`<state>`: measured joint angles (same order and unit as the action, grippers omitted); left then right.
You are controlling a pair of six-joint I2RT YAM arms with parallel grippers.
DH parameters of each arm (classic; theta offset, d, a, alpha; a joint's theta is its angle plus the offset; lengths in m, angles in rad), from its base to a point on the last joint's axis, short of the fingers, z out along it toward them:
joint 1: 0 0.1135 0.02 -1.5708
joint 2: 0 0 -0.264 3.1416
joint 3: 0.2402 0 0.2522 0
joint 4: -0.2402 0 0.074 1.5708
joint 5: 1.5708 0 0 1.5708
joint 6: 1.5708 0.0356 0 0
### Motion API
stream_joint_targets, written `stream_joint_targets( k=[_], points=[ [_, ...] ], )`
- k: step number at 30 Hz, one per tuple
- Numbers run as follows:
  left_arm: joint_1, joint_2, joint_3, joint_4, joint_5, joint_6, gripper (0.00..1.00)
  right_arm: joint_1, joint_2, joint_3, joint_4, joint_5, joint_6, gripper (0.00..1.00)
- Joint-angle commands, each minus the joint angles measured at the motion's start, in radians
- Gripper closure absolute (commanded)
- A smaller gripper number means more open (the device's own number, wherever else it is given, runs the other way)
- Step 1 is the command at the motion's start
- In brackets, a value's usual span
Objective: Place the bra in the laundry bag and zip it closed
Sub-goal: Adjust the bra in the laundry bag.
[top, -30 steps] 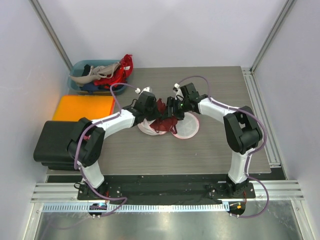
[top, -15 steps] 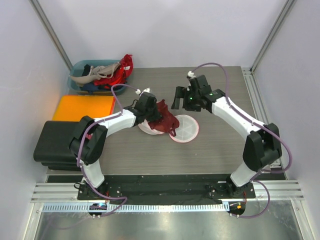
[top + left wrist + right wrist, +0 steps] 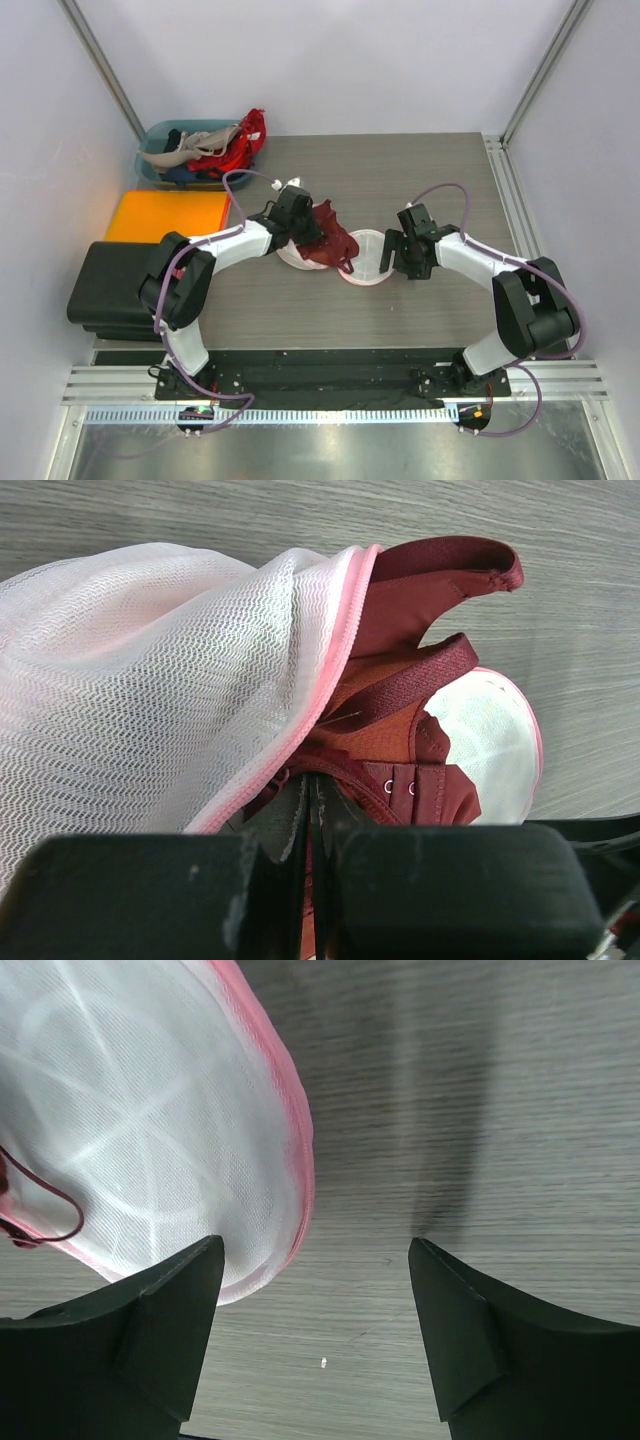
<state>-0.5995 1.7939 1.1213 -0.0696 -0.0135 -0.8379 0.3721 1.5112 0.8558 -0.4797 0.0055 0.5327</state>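
My right gripper (image 3: pixel 392 256) has dropped from upper centre to the right rim of the laundry bag (image 3: pixel 368 250), jaws wide apart. Left gripper (image 3: pixel 310 805) is clamped, apparently on the bra (image 3: pixel 330 240), which lies half inside the bag at mid-frame.

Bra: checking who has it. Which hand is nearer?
Left. The left hand is shut right against the bra; the right hand, open, sits at the far edge of the laundry bag.

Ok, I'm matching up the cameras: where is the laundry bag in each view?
Top external: laundry bag mid-picture.
Left wrist: laundry bag fills the left half.
Right wrist: laundry bag in the upper left corner.
Shared landmark: its pink zip trim.
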Motion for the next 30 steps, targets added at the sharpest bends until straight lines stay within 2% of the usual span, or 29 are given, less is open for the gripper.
stream_joint_targets(
  k=[1, 3, 5, 6, 7, 9, 10, 11, 18, 24, 30],
  points=[
    [0.007, -0.010, -0.018, 0.031, 0.006, 0.003, 1.00, 0.005, -0.033, -0.023, 0.171, -0.053, 0.026, 0.23],
    [0.007, -0.007, -0.017, 0.033, 0.010, 0.002, 1.00, 0.007, -0.023, -0.035, 0.205, -0.065, 0.029, 0.27],
    [0.007, -0.007, -0.018, 0.033, 0.010, 0.000, 1.00, 0.005, -0.017, -0.044, 0.243, -0.059, 0.035, 0.37],
    [0.007, -0.007, -0.020, 0.031, 0.010, 0.000, 1.00, 0.005, -0.017, -0.052, 0.260, -0.062, 0.032, 0.45],
    [0.007, -0.008, -0.018, 0.033, 0.010, 0.000, 1.00, 0.005, -0.019, -0.054, 0.289, -0.067, 0.032, 0.57],
    [0.007, -0.004, -0.021, 0.033, 0.010, 0.000, 1.00, 0.007, -0.025, -0.047, 0.302, -0.094, 0.032, 0.72],
    [0.007, -0.004, -0.020, 0.031, 0.009, 0.000, 1.00, 0.010, -0.031, -0.041, 0.293, -0.104, 0.033, 0.91],
    [0.007, -0.001, -0.021, 0.033, 0.009, 0.000, 1.00, 0.014, -0.043, -0.022, 0.279, -0.117, 0.038, 0.99],
    [0.007, 0.021, -0.021, 0.031, -0.002, -0.006, 1.00, 0.080, -0.314, 0.092, 0.073, -0.114, 0.133, 0.99],
    [0.001, 0.071, 0.001, 0.036, -0.022, -0.029, 1.00, 0.134, -0.391, 0.137, -0.002, -0.171, 0.249, 0.99],
    [0.000, 0.121, 0.041, 0.017, -0.026, -0.030, 1.00, 0.192, -0.419, 0.270, -0.082, -0.133, 0.236, 0.99]
  ],
)
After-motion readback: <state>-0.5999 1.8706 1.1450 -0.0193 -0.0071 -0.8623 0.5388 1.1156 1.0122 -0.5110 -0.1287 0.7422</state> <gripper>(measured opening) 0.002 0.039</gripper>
